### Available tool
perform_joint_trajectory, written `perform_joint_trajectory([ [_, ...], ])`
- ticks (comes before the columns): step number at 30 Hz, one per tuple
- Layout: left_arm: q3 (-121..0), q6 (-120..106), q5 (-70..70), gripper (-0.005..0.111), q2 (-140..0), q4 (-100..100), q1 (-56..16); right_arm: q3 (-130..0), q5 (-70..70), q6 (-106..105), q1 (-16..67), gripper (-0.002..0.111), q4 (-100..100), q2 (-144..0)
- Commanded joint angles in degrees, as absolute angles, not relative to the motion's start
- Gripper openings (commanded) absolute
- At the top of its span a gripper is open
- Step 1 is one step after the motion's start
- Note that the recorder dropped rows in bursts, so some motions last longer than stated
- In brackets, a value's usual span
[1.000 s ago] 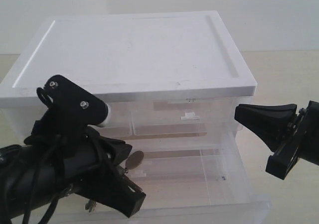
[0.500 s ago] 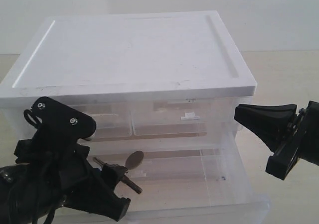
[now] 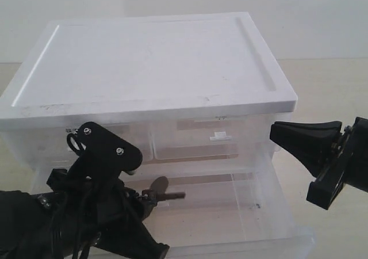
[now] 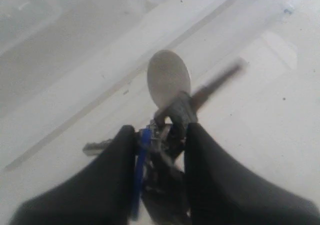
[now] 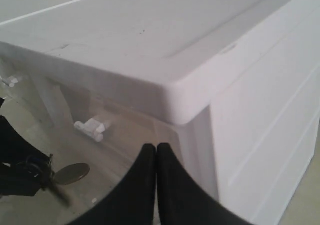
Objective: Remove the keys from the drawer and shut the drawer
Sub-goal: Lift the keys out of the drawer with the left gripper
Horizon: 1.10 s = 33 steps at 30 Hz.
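Observation:
The keys (image 3: pixel 163 191) are between my left gripper's open fingers over the left part of the open drawer (image 3: pixel 241 213). In the left wrist view the left gripper (image 4: pixel 159 135) is closing on the keys (image 4: pixel 175 115). The blue fob (image 4: pixel 142 152) lies against one finger. The dull round disc (image 4: pixel 168 78) and one key stick out past the tips. The drawer is pulled out from the cabinet's middle tier. My right gripper (image 3: pixel 277 133) hangs shut and empty by the cabinet's right front corner. From the right wrist, that right gripper (image 5: pixel 156 148) shows with the disc (image 5: pixel 71 173) beyond it.
The white cabinet top (image 3: pixel 149 63) overhangs the two half-width top drawers, one with a small white tab handle (image 3: pixel 219 136). The drawer's front wall (image 3: pixel 253 244) reaches toward the near edge. A beige table (image 3: pixel 328 86) lies to the right.
My left arm dipped to the left, then came back to the right, to the keys. One key has swung out level to the right. The right arm has not moved.

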State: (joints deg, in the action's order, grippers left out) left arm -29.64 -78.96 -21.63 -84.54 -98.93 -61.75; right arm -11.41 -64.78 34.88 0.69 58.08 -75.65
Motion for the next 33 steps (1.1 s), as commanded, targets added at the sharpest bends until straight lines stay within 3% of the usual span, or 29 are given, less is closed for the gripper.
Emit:
perform_joint_trajectory([
  [1,-29.00,-81.37,-22.85,0.004,-85.42,-99.95,-61.11,-11.60,-65.19,34.62,0.57,0.000,57.61,-75.71],
  [19,-30.48,-89.64,-22.34,0.004,-67.64,-99.95,-61.32,-11.60,-65.16,34.62,0.57,0.000,57.39,-75.71],
  [27,-30.48,-92.38,-13.27,0.004,-60.57,-99.95,-61.43,-11.60,-65.16,34.62,0.57,0.000,57.27,-75.71],
  [33,-30.17,-95.71,-9.61,0.004,-57.28,-99.95,-68.98,-11.60,-65.03,34.51,0.57,0.000,57.27,-75.71],
])
